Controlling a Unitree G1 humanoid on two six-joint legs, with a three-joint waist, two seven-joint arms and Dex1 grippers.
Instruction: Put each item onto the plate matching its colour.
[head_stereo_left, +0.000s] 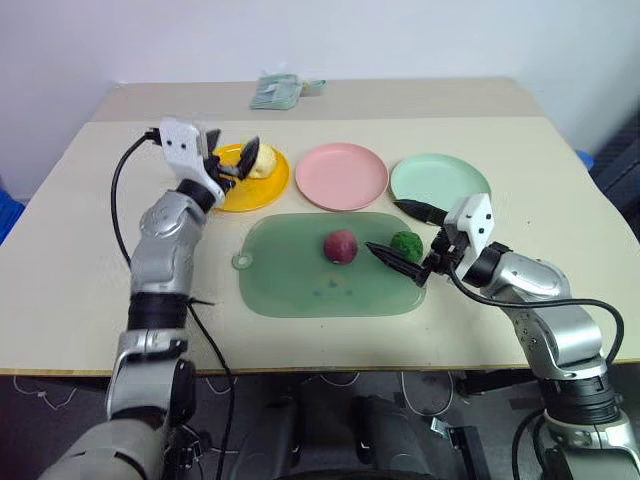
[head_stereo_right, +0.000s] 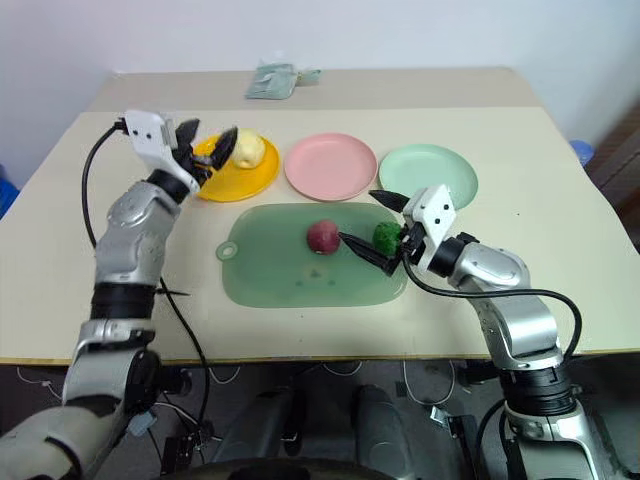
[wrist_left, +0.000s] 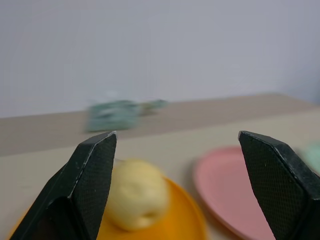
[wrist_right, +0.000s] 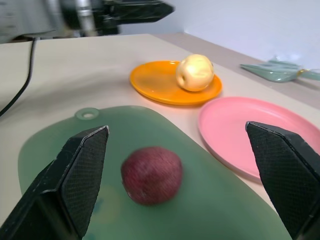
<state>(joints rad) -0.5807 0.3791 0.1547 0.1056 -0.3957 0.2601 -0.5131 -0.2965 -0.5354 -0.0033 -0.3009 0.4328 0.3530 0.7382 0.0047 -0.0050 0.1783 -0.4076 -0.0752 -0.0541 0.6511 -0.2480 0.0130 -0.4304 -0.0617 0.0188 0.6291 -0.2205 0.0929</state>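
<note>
A pale yellow fruit (head_stereo_left: 263, 160) rests on the yellow-orange plate (head_stereo_left: 240, 194) at the back left. My left gripper (head_stereo_left: 232, 150) hovers just in front of it, open, with nothing between its fingers (wrist_left: 95, 175). To the right stand the pink plate (head_stereo_left: 342, 176) and the mint green plate (head_stereo_left: 440, 180), both bare. On the green mat (head_stereo_left: 290, 280) lie the dark red fruit (head_stereo_left: 341, 246) and the bumpy green ball (head_stereo_left: 405, 244). My right gripper (head_stereo_left: 384, 226) stands open low over the mat's right end, the green ball close beside its fingers; it faces the red fruit (wrist_right: 151, 174).
A folded pale green packet (head_stereo_left: 277, 91) lies at the table's far edge. A black cable (head_stereo_left: 120, 200) loops from my left wrist over the table's left side. Bare tabletop surrounds the mat, left and right.
</note>
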